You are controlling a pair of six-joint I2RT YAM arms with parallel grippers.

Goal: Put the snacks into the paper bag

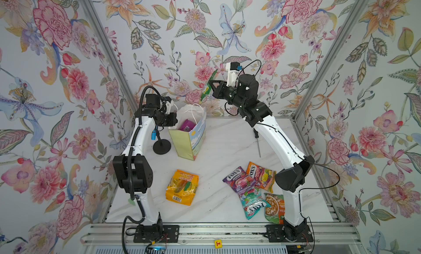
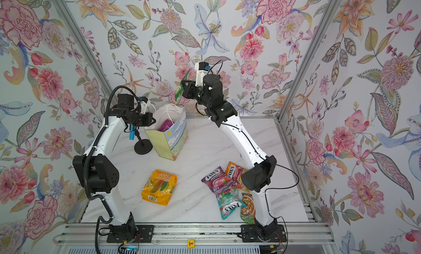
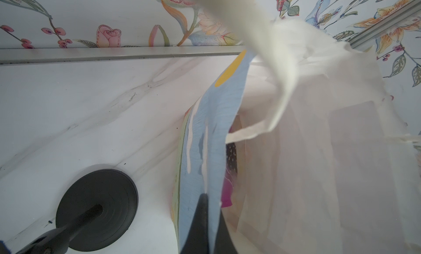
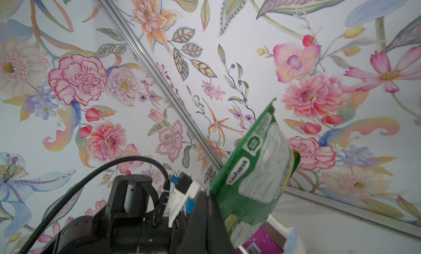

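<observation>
The paper bag stands upright at the back left, with a magenta packet inside. My left gripper is shut on the bag's painted wall at the rim. My right gripper hovers above the bag's mouth, shut on a green packet that hangs down toward the opening. On the table lie a yellow-orange packet, a purple one, an orange one, a teal one and a green-orange one.
A blue toy microphone on a black round base stands just left of the bag, under my left arm. A screwdriver lies beside my right arm. Floral walls close in the back and both sides.
</observation>
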